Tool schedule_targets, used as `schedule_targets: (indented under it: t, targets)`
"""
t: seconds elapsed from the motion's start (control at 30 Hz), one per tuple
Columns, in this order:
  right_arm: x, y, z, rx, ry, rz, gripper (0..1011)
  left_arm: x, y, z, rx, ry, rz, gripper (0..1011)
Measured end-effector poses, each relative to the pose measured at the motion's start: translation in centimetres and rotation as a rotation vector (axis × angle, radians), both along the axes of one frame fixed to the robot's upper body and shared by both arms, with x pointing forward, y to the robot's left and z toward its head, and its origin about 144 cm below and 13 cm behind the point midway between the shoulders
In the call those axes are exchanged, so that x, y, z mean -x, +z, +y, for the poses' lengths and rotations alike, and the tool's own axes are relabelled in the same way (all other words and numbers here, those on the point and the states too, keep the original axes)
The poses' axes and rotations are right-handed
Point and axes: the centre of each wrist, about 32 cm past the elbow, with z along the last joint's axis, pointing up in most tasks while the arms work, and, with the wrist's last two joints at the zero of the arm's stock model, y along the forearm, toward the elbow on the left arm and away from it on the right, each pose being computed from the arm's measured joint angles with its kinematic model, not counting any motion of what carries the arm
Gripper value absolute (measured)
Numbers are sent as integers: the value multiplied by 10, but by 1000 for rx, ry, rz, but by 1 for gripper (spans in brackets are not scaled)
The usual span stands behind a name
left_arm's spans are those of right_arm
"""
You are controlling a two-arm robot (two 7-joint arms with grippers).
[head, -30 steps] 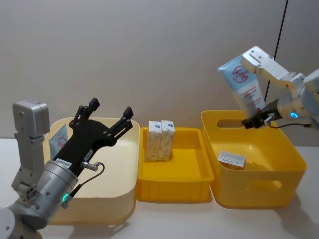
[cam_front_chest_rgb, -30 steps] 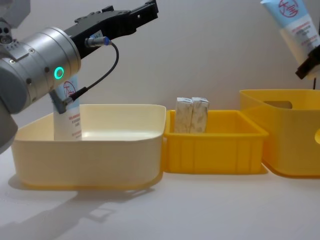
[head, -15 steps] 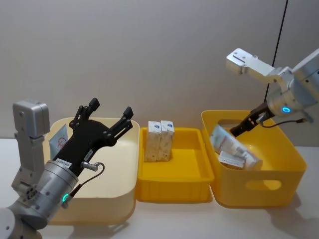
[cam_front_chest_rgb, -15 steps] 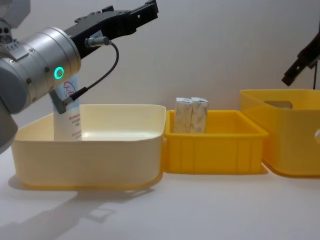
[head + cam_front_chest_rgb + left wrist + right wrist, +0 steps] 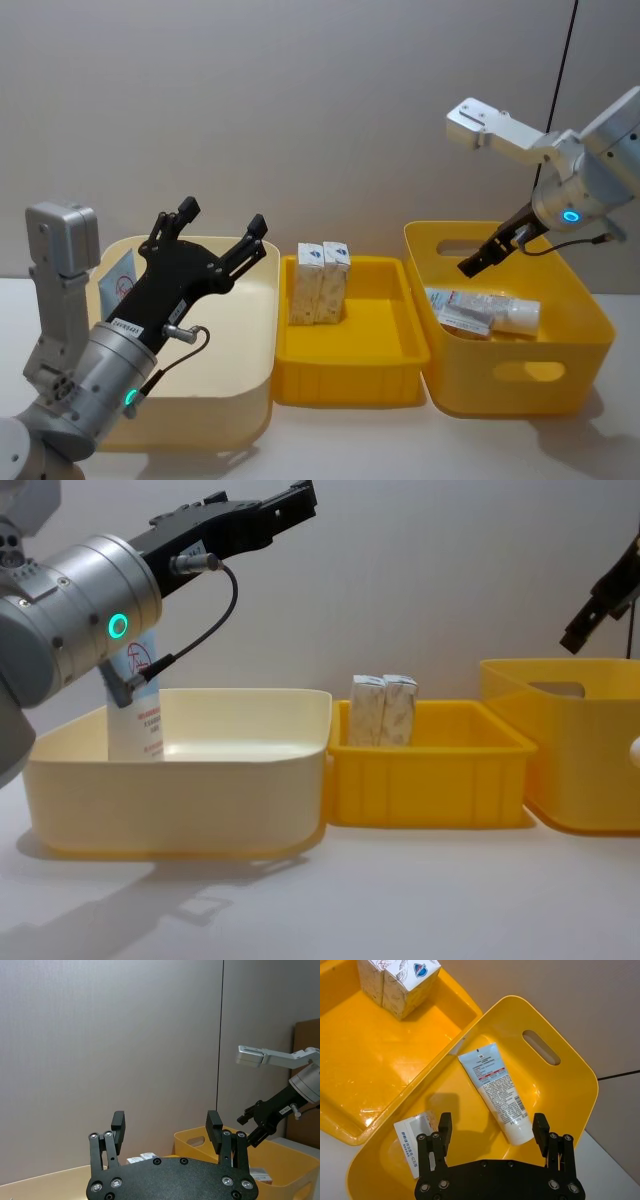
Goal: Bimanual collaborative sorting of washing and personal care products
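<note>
Squeeze tube [image 5: 496, 1091] lying flat in right yellow tub [image 5: 575, 300], beside small carton [image 5: 410, 1136]. Right claw [image 5: 492, 1132] spread, empty, hovering above. Left claw [image 5: 218, 232] spread over cream tub [image 5: 262, 330].

standing tube [image 5: 137, 702] partly behind left arm, print perhaps unreadable

A plain grey wall [image 5: 300, 110] stands behind the white tabletop [image 5: 400, 900]. A thin dark line [image 5: 220, 1035] runs down the wall. Soft shadows lie on the tabletop.
</note>
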Motion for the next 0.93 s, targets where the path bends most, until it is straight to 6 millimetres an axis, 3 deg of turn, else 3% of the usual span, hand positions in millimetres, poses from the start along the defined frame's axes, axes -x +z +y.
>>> schedule_targets:
  t: [0.93]
  targets:
    - [-1, 2, 2, 4, 6, 16, 1001, 0, 0, 0, 0, 0, 0, 1003]
